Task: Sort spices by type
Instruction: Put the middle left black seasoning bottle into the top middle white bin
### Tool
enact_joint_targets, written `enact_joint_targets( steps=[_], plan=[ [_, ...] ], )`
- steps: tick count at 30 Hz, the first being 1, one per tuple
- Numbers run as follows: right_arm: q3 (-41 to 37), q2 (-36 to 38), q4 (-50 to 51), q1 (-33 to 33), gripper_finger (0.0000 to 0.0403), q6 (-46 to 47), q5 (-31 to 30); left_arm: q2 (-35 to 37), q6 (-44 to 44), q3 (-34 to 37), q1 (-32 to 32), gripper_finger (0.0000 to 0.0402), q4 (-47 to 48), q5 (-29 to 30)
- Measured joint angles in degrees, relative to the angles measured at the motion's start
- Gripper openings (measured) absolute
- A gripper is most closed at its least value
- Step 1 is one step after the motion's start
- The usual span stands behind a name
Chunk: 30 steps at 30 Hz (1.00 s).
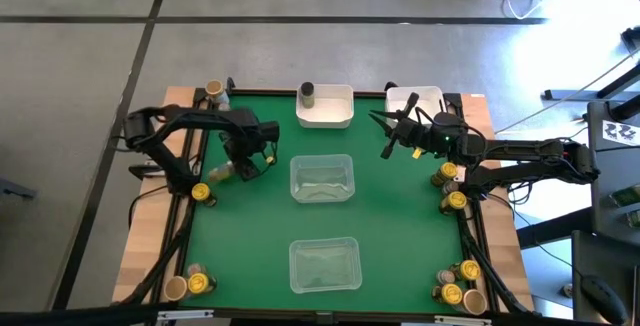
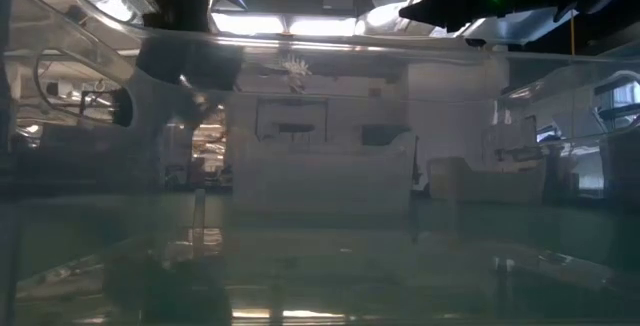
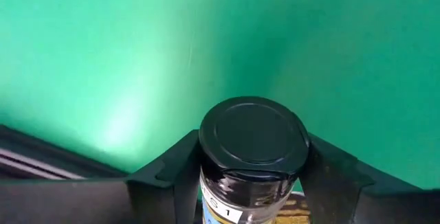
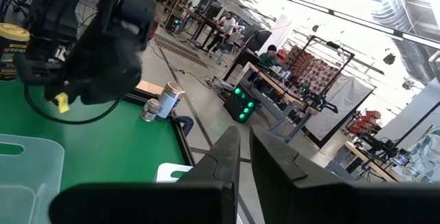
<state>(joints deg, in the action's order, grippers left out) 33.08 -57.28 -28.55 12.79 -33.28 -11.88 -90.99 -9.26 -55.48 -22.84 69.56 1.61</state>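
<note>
Jars first, high view: left gripper [image 1: 243,163] sits over the left side of the green table [image 1: 400,226], with a pale jar [image 1: 221,172] lying on its side right at the fingertips, long axis running roughly left-right and slightly angled. A yellow-lidded jar [image 1: 201,194] stands just beside it, toward the near-left. Other spices are parked at the corners: one in the white bin [image 1: 325,107] at the far edge, a pair at the right edge [image 1: 449,186], clusters at both near corners. Two clear trays [image 1: 322,179] sit down the middle. Left arm is plainly the nearer one to the lying jar; right gripper [image 1: 388,146] hovers well apart, toward the far right by the second white bin [image 1: 415,99].

Low view: mostly a look through clear plastic, arms only dark shapes overhead, no jar readable.

Left wrist view: black-lidded jar [image 3: 253,157] fills the gap between the two dark fingers [image 3: 177,183], lid pointing back toward the wrist, so its long axis runs along the fingers. Fingers flank both sides of it, part open, close to or on the body; firm contact I cannot tell. My read: grasp being made, next move hinges on squeezing across the jar's width.

Right wrist view: right fingers [image 4: 220,157] pressed nearly together, nothing between them, pointed out toward the room; left arm and two jars at the far-left corner [image 4: 159,104] show beyond.
</note>
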Motion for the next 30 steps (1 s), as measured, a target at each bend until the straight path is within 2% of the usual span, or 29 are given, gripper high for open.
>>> enact_joint_targets(
  steps=[6,12,20,30],
  plan=[
    [0.0,0.0,0.0,0.0,0.0037,0.0,0.0,3.0,1.4,-10.3,0.1,0.0191,-0.3,2.3],
    [0.0,0.0,0.1,0.0,0.0037,0.0,0.0,5.1,5.9,-17.4,0.1,0.019,-10.4,4.5],
    [0.0,0.0,0.1,0.0,0.0037,0.0,0.0,5.3,15.9,-19.0,-2.1,0.0194,-28.8,6.1],
    [0.0,0.0,0.1,0.0,0.0037,0.0,0.0,4.8,21.4,-19.0,-5.0,0.0197,-47.7,4.8]
  ],
)
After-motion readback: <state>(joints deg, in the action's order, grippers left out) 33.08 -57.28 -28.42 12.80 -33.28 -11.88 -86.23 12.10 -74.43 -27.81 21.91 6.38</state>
